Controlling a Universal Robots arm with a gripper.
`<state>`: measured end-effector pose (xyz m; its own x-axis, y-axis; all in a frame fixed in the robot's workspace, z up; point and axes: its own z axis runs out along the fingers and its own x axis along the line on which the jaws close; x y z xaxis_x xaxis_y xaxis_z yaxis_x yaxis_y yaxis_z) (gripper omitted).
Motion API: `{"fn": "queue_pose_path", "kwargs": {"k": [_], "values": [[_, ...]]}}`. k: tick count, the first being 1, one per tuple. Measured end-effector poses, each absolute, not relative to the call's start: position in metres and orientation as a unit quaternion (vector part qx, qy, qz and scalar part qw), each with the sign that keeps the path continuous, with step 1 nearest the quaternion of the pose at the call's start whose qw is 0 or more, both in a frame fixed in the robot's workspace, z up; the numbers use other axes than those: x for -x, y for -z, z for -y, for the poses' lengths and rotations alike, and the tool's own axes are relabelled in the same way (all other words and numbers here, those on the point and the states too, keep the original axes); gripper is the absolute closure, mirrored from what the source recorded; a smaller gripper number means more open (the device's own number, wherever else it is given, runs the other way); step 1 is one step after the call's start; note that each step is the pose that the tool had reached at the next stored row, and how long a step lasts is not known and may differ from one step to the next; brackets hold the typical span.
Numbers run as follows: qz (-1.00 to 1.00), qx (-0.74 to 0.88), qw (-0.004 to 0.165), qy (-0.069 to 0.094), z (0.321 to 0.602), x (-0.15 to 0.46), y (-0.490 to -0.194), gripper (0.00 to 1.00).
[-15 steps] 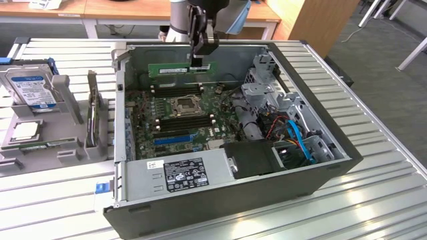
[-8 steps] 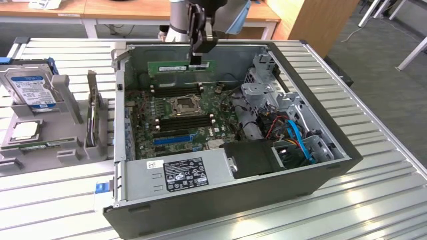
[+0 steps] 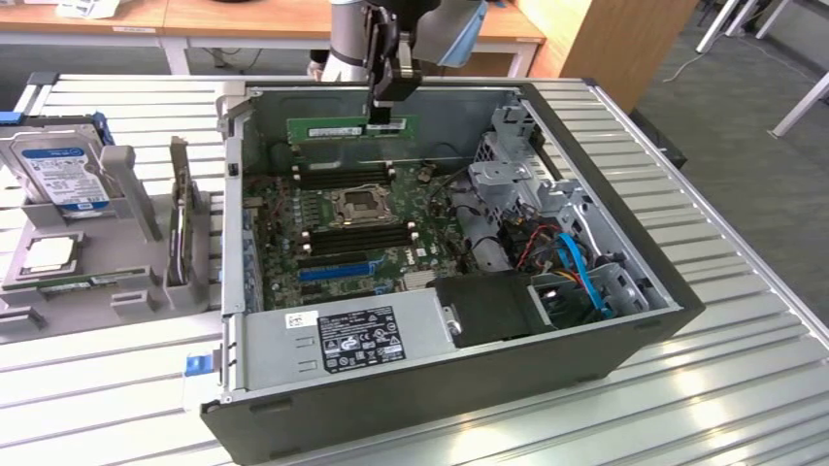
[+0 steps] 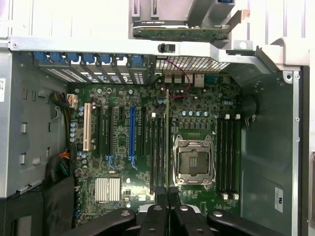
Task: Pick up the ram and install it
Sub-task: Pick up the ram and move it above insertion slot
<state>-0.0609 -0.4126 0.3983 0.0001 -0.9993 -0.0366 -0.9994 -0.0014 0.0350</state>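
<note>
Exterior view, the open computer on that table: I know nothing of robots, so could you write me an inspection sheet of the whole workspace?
Surface: slatted metal table bearing an open computer case.
Job's things: ram held level above the motherboard, not seated in a slot.
Clutter: hard drive, processor chip and upright expansion card in grey holders on the exterior view's left.
Grippers: gripper shut on the ram.
Cables: blue cable and red wires inside the case.
Surroundings: wooden desks, grey floor.
</note>
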Motion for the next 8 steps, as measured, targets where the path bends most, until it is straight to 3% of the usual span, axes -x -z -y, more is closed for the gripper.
{"fn": "queue_pose_path", "kwargs": {"k": [8], "values": [[-0.707, 0.707, 0.001, -0.025, 0.4126, 0.0609, -0.3936, 0.88]]}}
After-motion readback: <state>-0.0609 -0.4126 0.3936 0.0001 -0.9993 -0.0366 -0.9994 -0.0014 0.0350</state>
